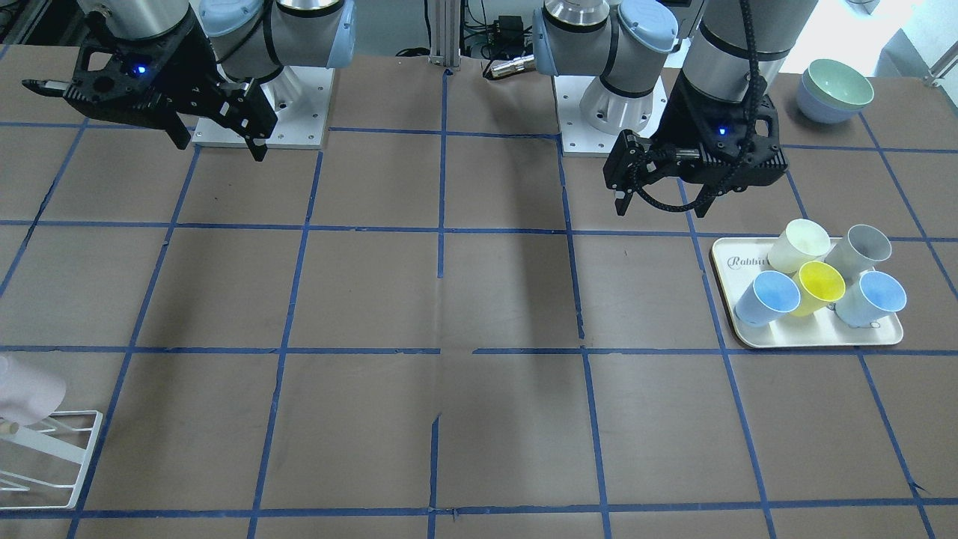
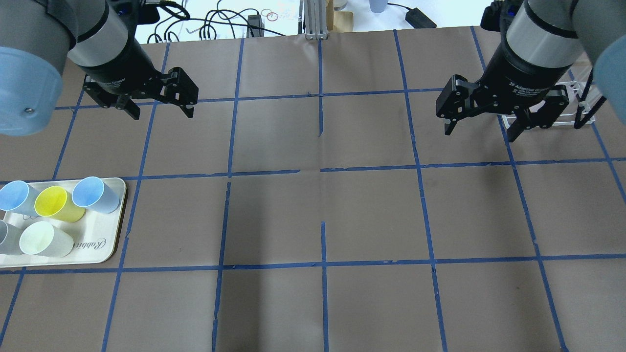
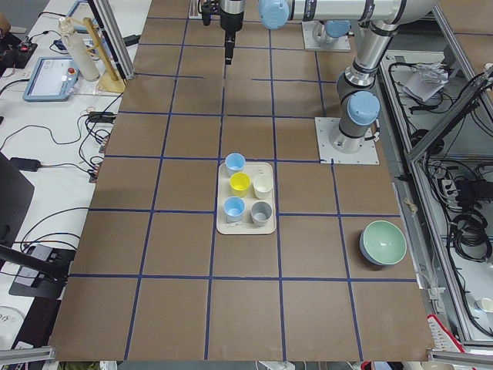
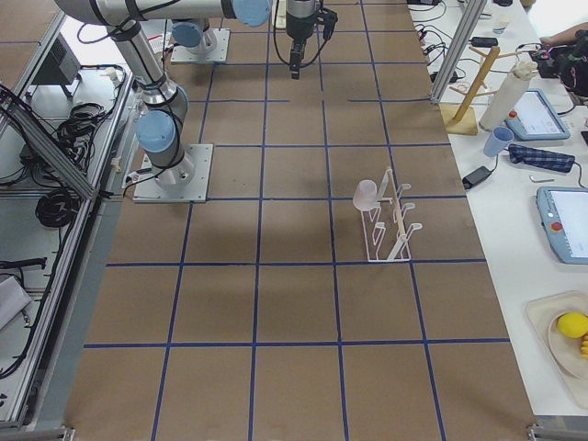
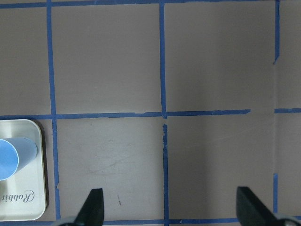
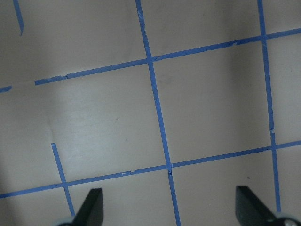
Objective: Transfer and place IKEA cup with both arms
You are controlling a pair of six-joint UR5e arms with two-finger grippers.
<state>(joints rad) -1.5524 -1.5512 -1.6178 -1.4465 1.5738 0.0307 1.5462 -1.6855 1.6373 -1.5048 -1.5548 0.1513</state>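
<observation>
Taped table (image 2: 323, 220); IKEA cup (image 1: 26, 389) edge-cropped, apparently on rack (image 4: 390, 225); left gripper (image 2: 160, 114), right gripper (image 2: 480, 135) fingers spread.

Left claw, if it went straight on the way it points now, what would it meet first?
Probably just the bare table; the left claw points down at it, with the tray off to one side.

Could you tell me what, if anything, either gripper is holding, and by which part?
Nothing is held: left gripper and right gripper are open and empty; the IKEA cup sits on the rack.
</observation>
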